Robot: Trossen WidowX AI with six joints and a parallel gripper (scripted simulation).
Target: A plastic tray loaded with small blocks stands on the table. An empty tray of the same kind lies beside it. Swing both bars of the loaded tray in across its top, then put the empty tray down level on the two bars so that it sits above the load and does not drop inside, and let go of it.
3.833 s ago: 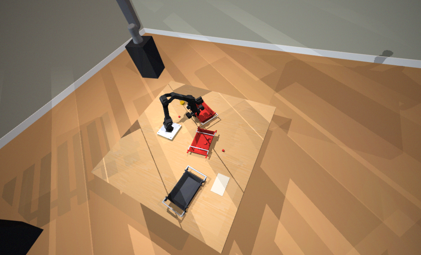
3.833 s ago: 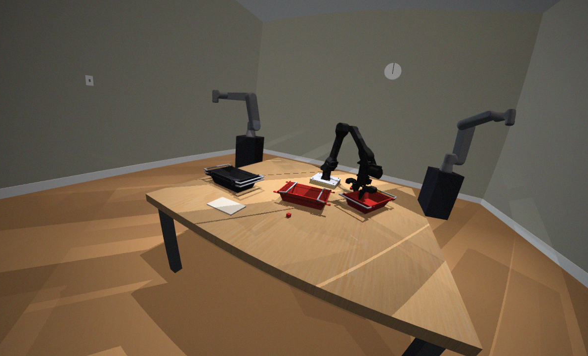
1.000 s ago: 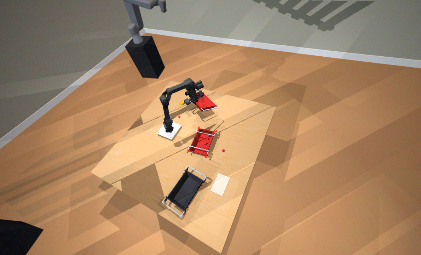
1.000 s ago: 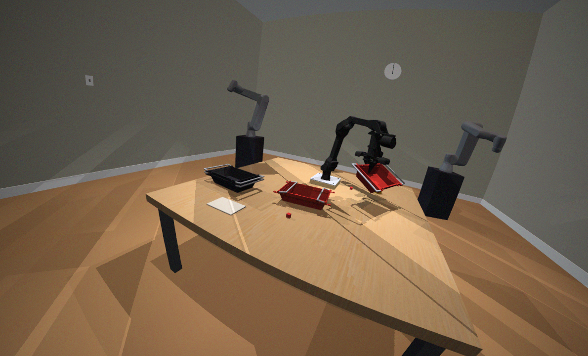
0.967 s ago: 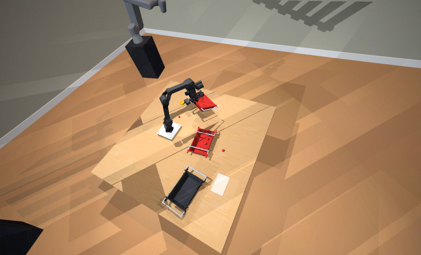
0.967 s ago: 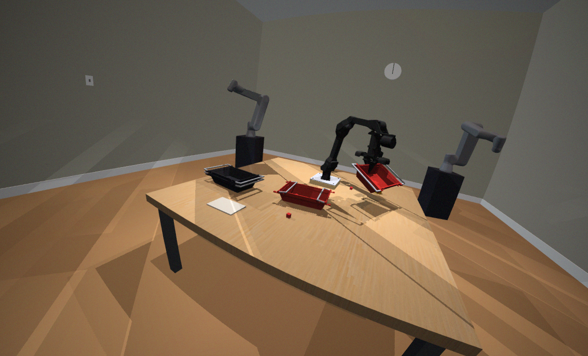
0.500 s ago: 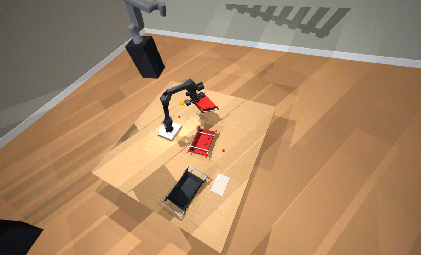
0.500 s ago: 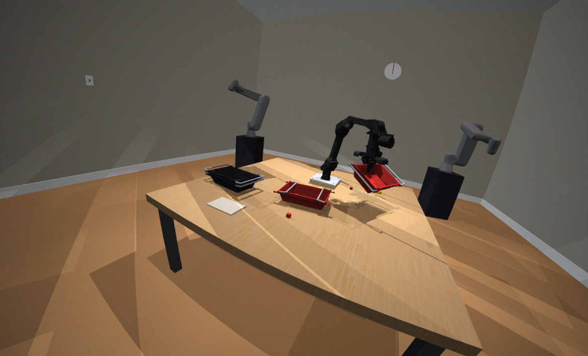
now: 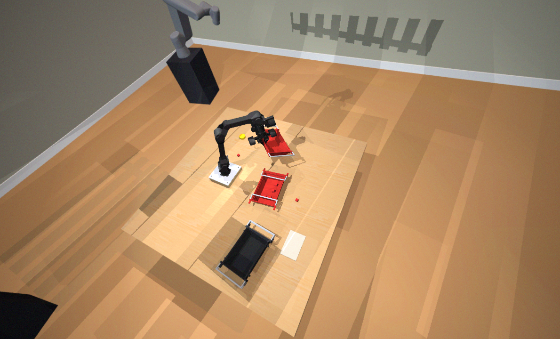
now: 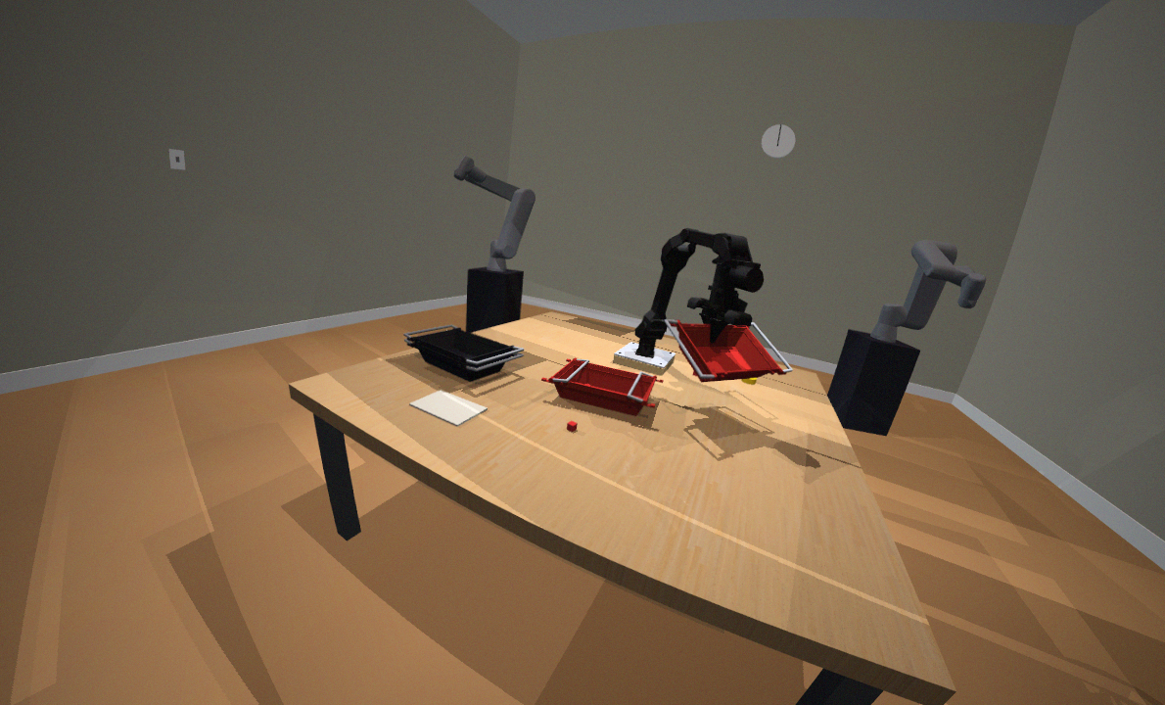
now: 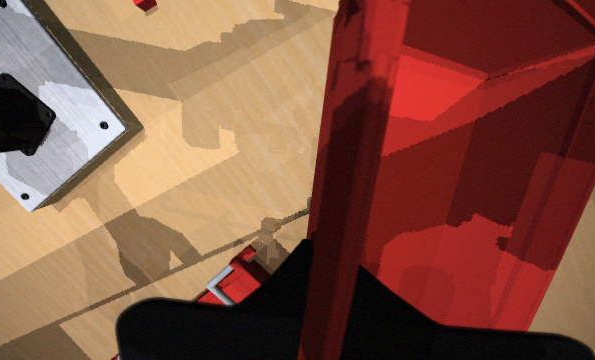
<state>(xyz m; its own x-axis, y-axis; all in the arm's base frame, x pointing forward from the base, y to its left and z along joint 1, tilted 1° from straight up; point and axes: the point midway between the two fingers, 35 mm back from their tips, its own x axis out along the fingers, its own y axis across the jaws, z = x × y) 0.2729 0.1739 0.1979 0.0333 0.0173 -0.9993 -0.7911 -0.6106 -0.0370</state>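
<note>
My gripper (image 9: 268,135) (image 10: 716,331) (image 11: 316,249) is shut on one long wall of the empty red tray (image 9: 277,144) (image 10: 730,352) (image 11: 452,175). It holds that tray tilted in the air above the far part of the table. The tray's wire bars hang at its ends. The loaded red tray (image 9: 257,187) (image 10: 599,394) stands on the table nearer the middle, with small red blocks inside. A white wire bar lies near each of its ends. One of its corners shows under my fingers in the wrist view (image 11: 237,280).
An empty black tray (image 9: 243,253) (image 10: 459,351) and a white card (image 9: 293,245) (image 10: 447,406) lie toward the near end. Loose red blocks (image 9: 296,199) (image 10: 572,426) (image 9: 238,154) and a yellow object (image 9: 241,136) lie on the table. My base plate (image 9: 225,173) (image 11: 52,135) stands left of the trays.
</note>
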